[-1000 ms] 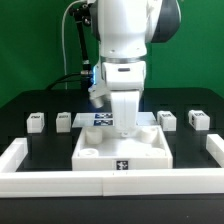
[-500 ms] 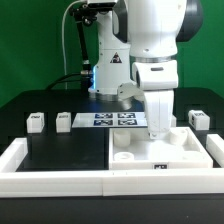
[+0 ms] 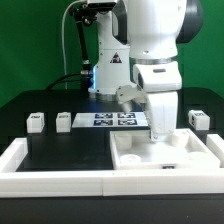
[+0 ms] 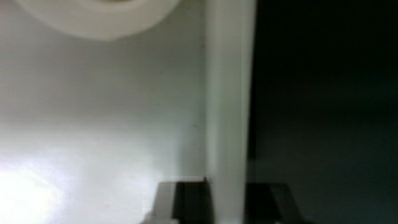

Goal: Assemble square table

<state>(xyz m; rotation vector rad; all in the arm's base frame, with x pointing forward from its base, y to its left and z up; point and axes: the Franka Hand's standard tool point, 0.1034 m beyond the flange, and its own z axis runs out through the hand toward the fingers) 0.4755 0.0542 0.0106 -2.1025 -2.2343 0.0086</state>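
The square table's top [image 3: 190, 152], a white tray-like slab with round sockets, lies flat in the corner of the white rim on the exterior view's right. My gripper [image 3: 160, 134] points straight down at its far edge and is shut on the slab's thin raised wall. In the wrist view that wall [image 4: 224, 90] runs between my dark fingers [image 4: 185, 203], with my gripper [image 4: 226, 198] closed across it and a round socket [image 4: 111, 14] on the slab beside it. Two small white tagged legs [image 3: 36, 122] [image 3: 64, 121] stand at the left and one leg [image 3: 198, 119] at the right.
The marker board [image 3: 105, 119] lies flat behind the slab, partly hidden by my arm. A long white rim [image 3: 55, 183] borders the black surface along the front and both sides. A black cable hangs at the back left.
My gripper has dragged the slab from the front middle to the exterior view's right, into the rim's corner. The legs on the left have not moved.
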